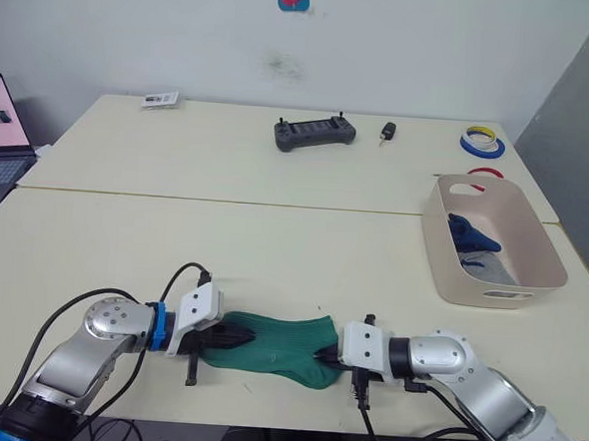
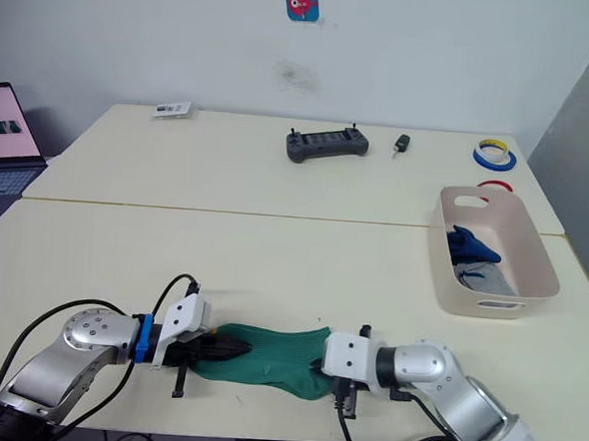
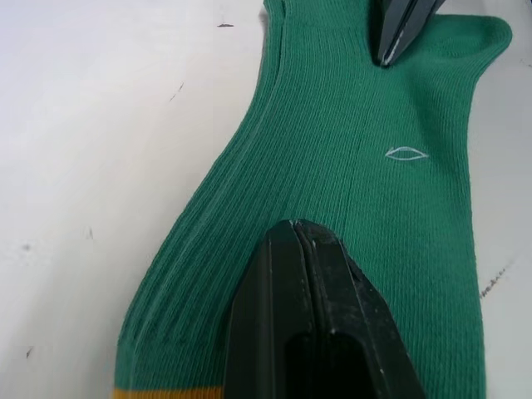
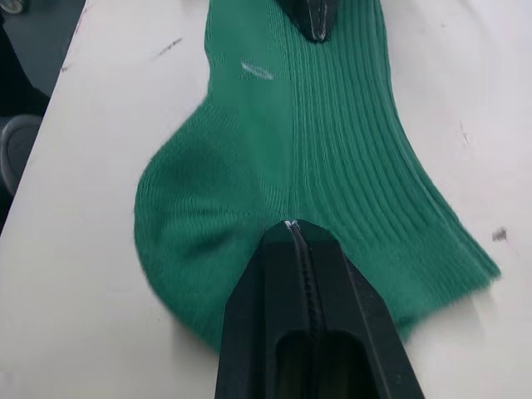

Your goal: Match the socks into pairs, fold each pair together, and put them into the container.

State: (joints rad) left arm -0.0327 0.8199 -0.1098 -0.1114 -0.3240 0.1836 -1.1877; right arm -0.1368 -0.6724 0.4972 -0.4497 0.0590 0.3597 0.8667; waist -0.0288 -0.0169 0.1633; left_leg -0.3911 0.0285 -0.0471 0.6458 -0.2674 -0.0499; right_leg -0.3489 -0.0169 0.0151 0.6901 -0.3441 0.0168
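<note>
Near table edge, green socks (image 1: 275, 346) lying flat at 6 o'clock, left gripper (image 1: 229, 335) and right gripper (image 1: 328, 356) each clamped on 1 end; best folded evenly, then carried toward beige container (image 1: 490, 288) at 3 o'clock.

Our left end effector (image 3: 303, 241) presses closed on the ribbed green knit sock (image 3: 332, 166) — right end effector (image 3: 397, 33) opposite, pale surface (image 3: 100, 125) beneath.

My left gripper (image 1: 230, 334) and right gripper (image 1: 326, 355) cover both ends of the green sock (image 1: 277, 347), so whether one sock or two lie stacked I cannot tell, while the container (image 1: 533, 245) wall hides part of the blue sock (image 1: 471, 233) and grey sock (image 1: 482, 263).
</note>
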